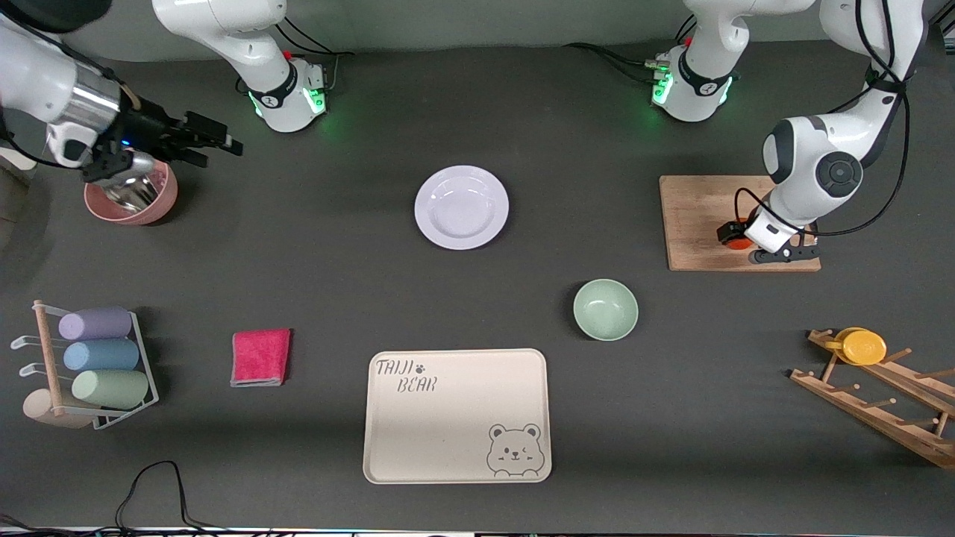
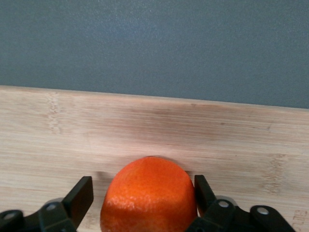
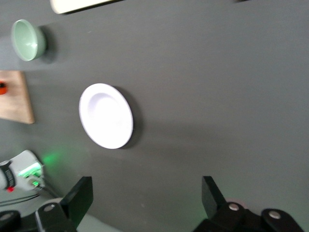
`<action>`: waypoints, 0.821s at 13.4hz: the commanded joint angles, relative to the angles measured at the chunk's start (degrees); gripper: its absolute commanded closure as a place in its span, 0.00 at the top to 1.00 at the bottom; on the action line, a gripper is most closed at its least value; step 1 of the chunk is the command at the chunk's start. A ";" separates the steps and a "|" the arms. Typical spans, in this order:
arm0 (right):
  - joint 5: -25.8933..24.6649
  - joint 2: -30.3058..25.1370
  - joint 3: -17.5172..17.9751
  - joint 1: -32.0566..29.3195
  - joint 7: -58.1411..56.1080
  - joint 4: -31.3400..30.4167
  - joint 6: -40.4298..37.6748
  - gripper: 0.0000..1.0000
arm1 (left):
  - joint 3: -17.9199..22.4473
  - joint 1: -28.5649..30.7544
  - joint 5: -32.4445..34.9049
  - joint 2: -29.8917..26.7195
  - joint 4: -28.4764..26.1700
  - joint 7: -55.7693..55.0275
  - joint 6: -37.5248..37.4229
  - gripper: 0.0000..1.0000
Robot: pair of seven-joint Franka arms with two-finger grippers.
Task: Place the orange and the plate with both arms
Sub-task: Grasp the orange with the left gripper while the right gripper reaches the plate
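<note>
So far nothing is placed: my left gripper [image 2: 140,203] is down on the wooden board [image 1: 697,216], fingers spread around the orange [image 2: 148,195], not yet clamped. My right gripper [image 3: 145,203] hangs open above the pink bowl [image 1: 134,200], well apart from the plate [image 1: 462,206] at mid-table.

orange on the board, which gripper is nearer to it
Left. The left gripper is down at the wooden board with a finger on either side of the orange. The right gripper is open in the air beside the pink bowl.

"TAIJI BEAR" printed on cream tray [image 1: 456,447], upper corner; bear drawing at lower corner.
</note>
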 commanded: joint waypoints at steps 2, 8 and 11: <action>13.24 -1.44 -0.73 0.30 -10.16 -13.14 9.65 1.00 | -0.20 0.28 0.02 -2.00 -0.56 -0.03 -0.54 0.00; 37.14 14.35 -0.90 0.21 -40.01 -20.72 14.42 1.00 | -0.38 0.10 0.02 -14.98 9.60 -0.20 -25.77 0.00; 46.56 25.16 -1.61 0.29 -56.36 -20.91 14.25 1.00 | -0.64 -0.34 0.10 -16.77 27.68 -0.02 -50.12 0.00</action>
